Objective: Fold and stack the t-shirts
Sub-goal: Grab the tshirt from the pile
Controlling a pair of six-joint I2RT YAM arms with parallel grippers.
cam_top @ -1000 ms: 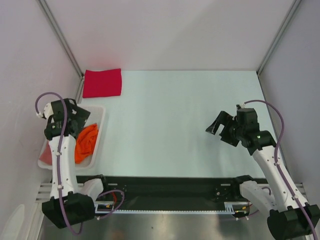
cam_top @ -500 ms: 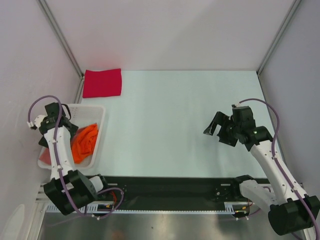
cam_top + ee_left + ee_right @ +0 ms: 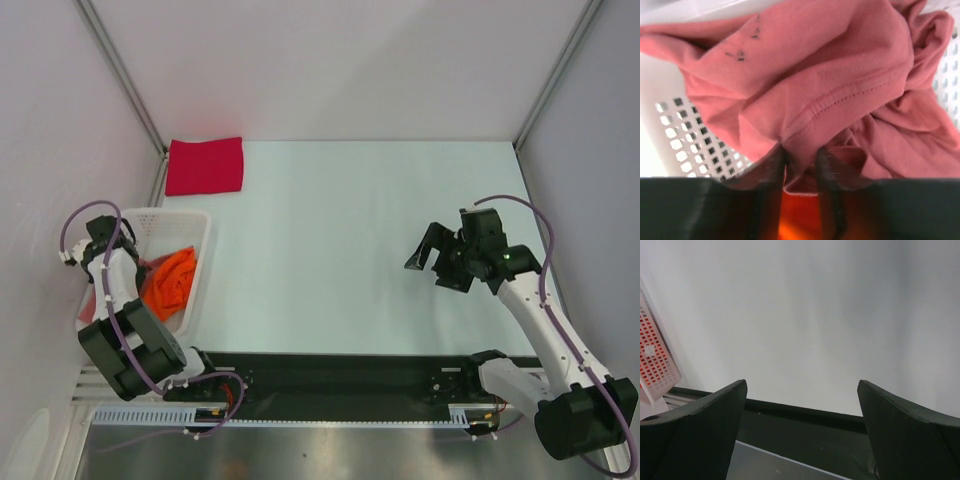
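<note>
Holds the left gripper tipped down inside the white basket, pinched on a fold of the salmon-pink t-shirt beside the orange t-shirt; holds the right gripper above the table, spread wide, empty.

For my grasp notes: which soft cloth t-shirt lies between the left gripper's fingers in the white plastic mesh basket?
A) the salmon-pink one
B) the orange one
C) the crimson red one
A: the left wrist view shows the left gripper pinching a fold of the salmon-pink cloth t-shirt inside the white plastic mesh basket.
</note>
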